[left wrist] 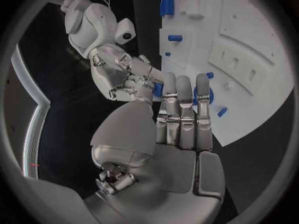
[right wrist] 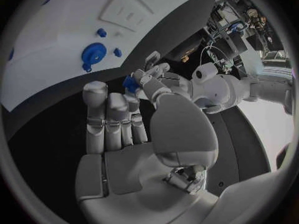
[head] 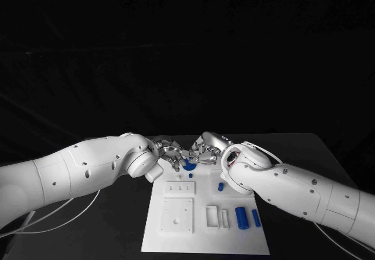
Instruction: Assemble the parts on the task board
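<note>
Both robot hands are meeting above the far end of the white board (head: 205,216), the left robot hand (head: 168,153) and right robot hand (head: 205,153) together pinching a small blue part (head: 188,161).

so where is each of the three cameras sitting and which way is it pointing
Head view: on the robot's head, looking down at the white rectangular task board; both white arms reach in, left hand meeting right hand.
Left wrist view: behind the left hand, facing the board and right hand.
Right wrist view: behind the right hand, facing the left hand.
Shared: the small blue part between the hands.
</note>
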Motion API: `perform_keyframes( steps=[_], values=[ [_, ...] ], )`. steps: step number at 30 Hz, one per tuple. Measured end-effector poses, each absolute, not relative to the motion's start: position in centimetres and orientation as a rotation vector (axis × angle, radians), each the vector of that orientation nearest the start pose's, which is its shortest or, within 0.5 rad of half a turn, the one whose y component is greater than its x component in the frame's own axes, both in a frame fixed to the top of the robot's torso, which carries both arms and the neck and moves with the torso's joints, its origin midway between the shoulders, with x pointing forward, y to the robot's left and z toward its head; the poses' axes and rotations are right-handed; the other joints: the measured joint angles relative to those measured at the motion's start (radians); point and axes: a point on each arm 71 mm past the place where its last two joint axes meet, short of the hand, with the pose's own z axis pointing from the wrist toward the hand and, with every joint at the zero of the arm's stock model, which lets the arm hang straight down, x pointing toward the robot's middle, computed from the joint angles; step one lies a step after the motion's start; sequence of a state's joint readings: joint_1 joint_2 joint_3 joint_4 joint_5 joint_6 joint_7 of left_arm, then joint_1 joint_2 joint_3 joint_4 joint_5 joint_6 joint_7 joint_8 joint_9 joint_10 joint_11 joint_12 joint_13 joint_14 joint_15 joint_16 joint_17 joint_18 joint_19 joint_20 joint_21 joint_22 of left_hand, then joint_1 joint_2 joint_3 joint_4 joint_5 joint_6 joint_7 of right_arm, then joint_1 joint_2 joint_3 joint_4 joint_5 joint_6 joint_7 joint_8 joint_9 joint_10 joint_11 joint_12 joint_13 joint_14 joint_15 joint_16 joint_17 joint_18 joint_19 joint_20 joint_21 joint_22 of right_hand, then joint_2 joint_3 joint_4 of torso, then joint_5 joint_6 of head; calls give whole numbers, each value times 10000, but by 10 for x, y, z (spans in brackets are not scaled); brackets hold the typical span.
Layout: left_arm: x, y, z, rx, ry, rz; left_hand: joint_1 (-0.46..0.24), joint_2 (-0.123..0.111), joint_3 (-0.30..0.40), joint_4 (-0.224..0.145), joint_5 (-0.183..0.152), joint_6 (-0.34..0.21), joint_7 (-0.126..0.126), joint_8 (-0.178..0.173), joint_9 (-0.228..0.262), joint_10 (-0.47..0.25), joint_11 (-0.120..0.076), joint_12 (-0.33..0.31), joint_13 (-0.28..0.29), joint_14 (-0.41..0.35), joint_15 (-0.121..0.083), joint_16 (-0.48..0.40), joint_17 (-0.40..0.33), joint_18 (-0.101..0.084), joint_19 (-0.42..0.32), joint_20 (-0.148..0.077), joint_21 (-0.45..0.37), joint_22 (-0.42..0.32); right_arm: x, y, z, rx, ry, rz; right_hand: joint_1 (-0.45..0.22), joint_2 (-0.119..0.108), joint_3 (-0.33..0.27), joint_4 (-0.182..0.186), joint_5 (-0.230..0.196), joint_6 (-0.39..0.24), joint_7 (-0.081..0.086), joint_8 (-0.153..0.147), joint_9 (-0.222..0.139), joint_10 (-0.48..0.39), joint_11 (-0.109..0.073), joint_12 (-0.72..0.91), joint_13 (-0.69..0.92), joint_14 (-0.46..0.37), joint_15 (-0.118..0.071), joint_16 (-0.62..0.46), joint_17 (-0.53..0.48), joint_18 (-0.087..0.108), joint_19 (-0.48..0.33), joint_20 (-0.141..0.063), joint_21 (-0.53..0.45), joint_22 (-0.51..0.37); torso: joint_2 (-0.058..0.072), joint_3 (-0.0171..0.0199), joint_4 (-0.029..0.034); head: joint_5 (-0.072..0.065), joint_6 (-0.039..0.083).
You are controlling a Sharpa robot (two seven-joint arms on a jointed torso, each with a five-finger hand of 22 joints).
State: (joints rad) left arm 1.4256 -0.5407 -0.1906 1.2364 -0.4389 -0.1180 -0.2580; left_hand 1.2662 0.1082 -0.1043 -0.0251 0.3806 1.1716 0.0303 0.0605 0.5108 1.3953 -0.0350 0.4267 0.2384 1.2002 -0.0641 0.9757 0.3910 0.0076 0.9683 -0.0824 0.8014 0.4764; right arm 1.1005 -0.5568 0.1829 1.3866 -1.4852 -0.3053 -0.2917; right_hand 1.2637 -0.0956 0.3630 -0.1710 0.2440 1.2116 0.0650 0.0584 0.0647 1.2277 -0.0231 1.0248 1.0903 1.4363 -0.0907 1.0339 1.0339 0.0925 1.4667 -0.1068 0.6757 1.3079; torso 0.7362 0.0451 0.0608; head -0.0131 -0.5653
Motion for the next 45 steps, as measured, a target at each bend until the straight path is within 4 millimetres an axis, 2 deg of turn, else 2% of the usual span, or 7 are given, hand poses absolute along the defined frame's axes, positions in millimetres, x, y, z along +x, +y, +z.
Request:
perform_keyframes(
  steps=[14, 26, 31, 35, 38, 41, 45],
  values=[
    [547, 136, -164, -6564, 20964, -9568, -66, 320, 304, -325, 1578, 3, 70, 5, -10, 254, -72, -162, -112, 58, -56, 33, 120, 0, -108, -108, 217, 271, 516, -107, -166, 472, 16208, 7028, 19, 20, 21, 20, -1, 2, -5, -7, 6, 0, 0, 0, -1, 0, 0, 0, -2, 0, 0, 0, 43, -2, 0, 1, 6, -7, -28],
    [547, 136, -164, -6537, 20919, -9605, -630, 142, 978, -774, 1955, 74, 143, 5, -4, 507, -117, -163, -50, 198, -195, 111, 230, -1, -87, -129, 400, 403, 516, -108, -166, 462, 16194, 7049, 32, 32, -64, 104, -2, -21, 13, 5, 0, -23, -23, -161, -107, 0, 1, -143, -41, 0, -1, 1, -10, -3, 0, 0, 4, 9, -45],
    [547, 136, -163, -6534, 20871, -9631, -727, 52, 1055, -844, 2264, 90, 159, 6, 1, 664, -237, -96, 75, 348, -271, 227, 298, -1, 2, -217, 591, 517, 517, -111, -168, 508, 16200, 7070, -54, -234, -381, 317, 188, -1041, 259, 90, 4, -374, 147, -570, -429, -3, 71, -316, -204, 0, -1, 1, -242, -3, 3, 0, -1, 18, -53],
    [547, 134, -163, -6505, 20869, -9662, -816, -37, 1115, -889, 2458, 154, 222, 66, 10, 683, -250, 2, 182, 453, -304, 348, 384, -1, 56, -270, 679, 582, 518, -116, -169, 682, 16150, 7060, 227, -425, -2006, 805, 213, -2803, 522, 57, -39, -746, 341, -923, -849, -138, 206, -474, -375, -6, -17, 163, -557, -3, 5, 1, -5, 20, -68],
    [548, 135, -163, -6508, 20869, -9647, -869, -91, 1191, -908, 2536, 180, 247, 83, 13, 698, -235, 33, 252, 453, -305, 382, 435, -1, 56, -270, 737, 625, 519, -120, -169, 802, 16095, 7112, 589, -607, -2672, 1446, 213, -3782, 638, -4, -90, -957, 409, -1025, -1113, -215, 281, -505, -448, 123, -23, 239, -779, -4, 5, 0, -5, 14, -79],
    [548, 135, -163, -6511, 20862, -9603, -910, -132, 1311, -1028, 2536, 181, 248, 83, 17, 700, -234, 33, 282, 475, -325, 382, 453, -2, 56, -270, 789, 648, 518, -126, -170, 896, 16056, 7164, 919, -726, -2897, 1996, 213, -4101, 663, -4, -92, -1121, 456, -1088, -1385, -255, 322, -564, -558, 177, -1, 286, -1015, -4, 5, 0, 0, 12, -91],
    [548, 137, -164, -6464, 20871, -9479, -963, -185, 1437, -1154, 2594, 181, 248, 83, 18, 714, -220, 33, 305, 505, -326, 382, 468, -1, 56, -270, 790, 660, 516, -135, -173, 953, 16085, 7283, 1062, -780, -2934, 2141, 280, -4408, 719, -4, -105, -1366, 498, -1152, -1553, -426, 413, -687, -681, 223, -22, 307, -1495, -4, 1, 7, -4, 12, -126]
  ],
)
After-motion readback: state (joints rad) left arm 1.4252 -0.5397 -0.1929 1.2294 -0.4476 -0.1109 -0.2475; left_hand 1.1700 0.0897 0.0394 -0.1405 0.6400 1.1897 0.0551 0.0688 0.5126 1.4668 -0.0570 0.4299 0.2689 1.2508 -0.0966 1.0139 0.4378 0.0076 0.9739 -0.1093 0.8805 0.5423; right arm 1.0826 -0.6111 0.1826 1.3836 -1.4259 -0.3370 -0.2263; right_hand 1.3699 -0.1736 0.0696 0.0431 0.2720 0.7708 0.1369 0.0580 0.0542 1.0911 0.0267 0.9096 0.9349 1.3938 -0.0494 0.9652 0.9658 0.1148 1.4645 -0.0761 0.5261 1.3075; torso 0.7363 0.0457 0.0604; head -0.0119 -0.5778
